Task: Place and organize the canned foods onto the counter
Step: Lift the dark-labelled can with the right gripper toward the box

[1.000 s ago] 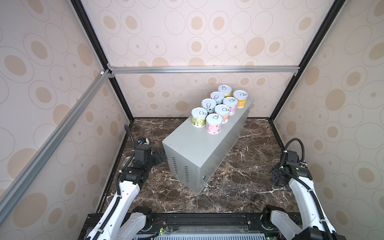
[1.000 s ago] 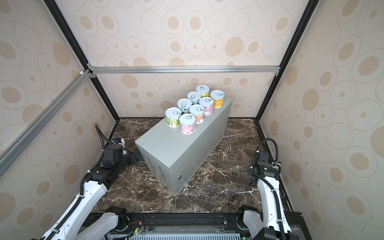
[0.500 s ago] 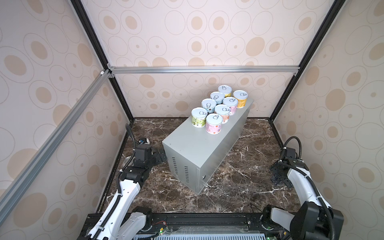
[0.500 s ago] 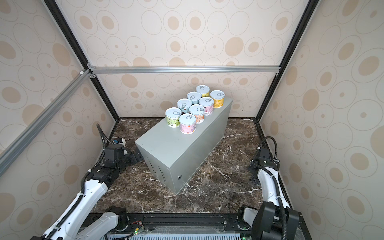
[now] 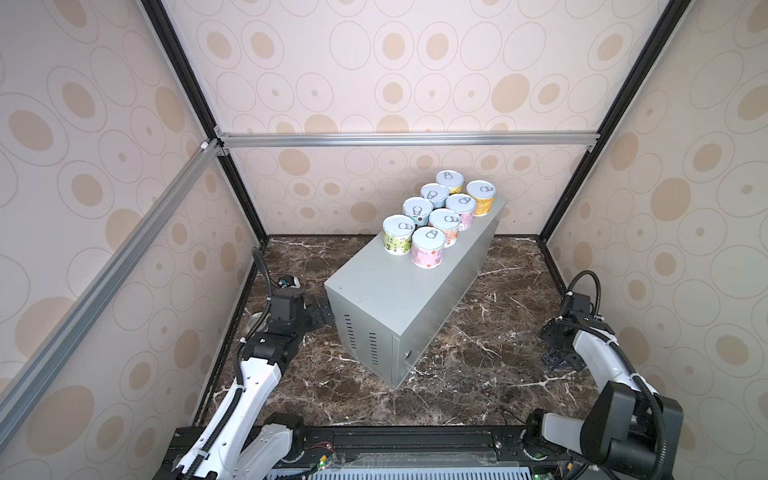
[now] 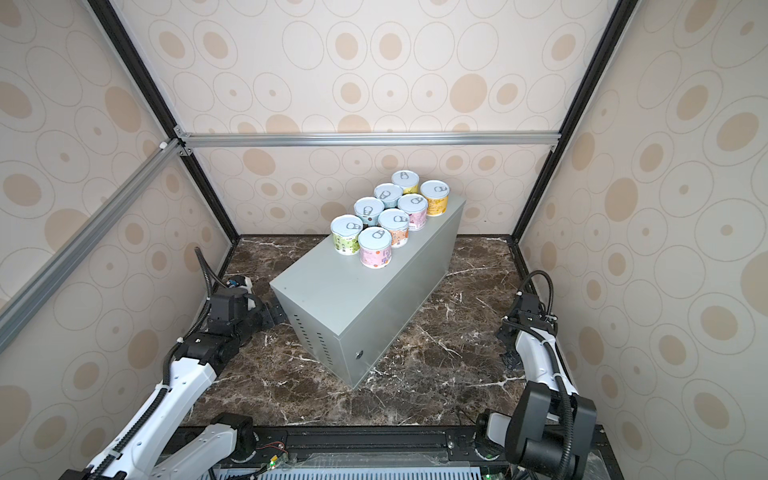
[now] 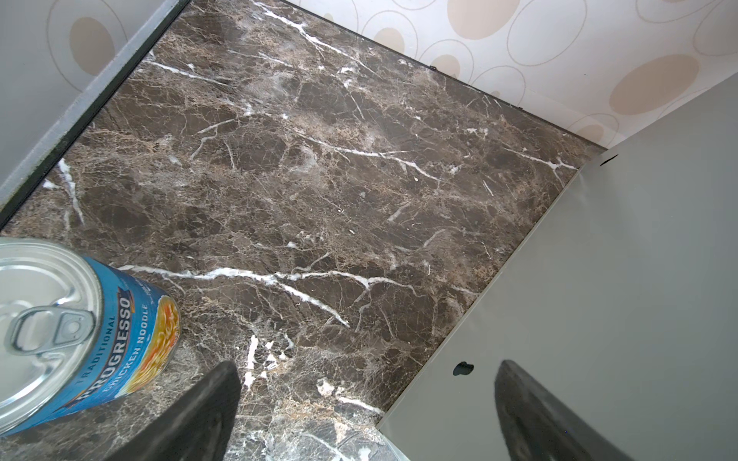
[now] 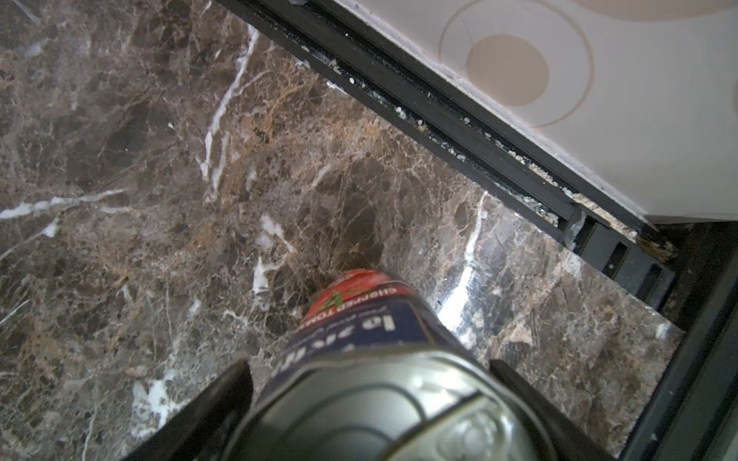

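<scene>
Plainly legible on the tall blue can with a silver pull-tab lid: "PROGRESSO", "TRADITIONAL" and "CHICKEN NOODLE", next to a picture of yellow noodles. On the tall dark navy can with a grey metal lid: "CHOPPED TOMA…" in white on a red band by a tomato picture, plus larger white lettering too blurred to read. On the short pastel-labelled cans with pale pull-tab lids: print too small to make out in both top views. Counted: eight short cans and two tall ones. All eight short cans upright on the far half of the counter, a large rectangular grey sheet-metal box with vent slots on its near end. Set in two rows of four, packed close, with labels in green, pink, pale blue, orange and yellow. Both tall cans upright down on the dark brown white-veined marble surface, one on each side of the counter. Left gripper spread wide and empty, between the counter's long side and the left wall. Blue can just beside one black finger, outside the jaws; other finger in front of the counter's flat grey wall. Right gripper astride the navy can near the right wall, well apart from the counter, with a black finger on either side. Impossible to tell whether pressing on the can or standing just clear of it.
</scene>
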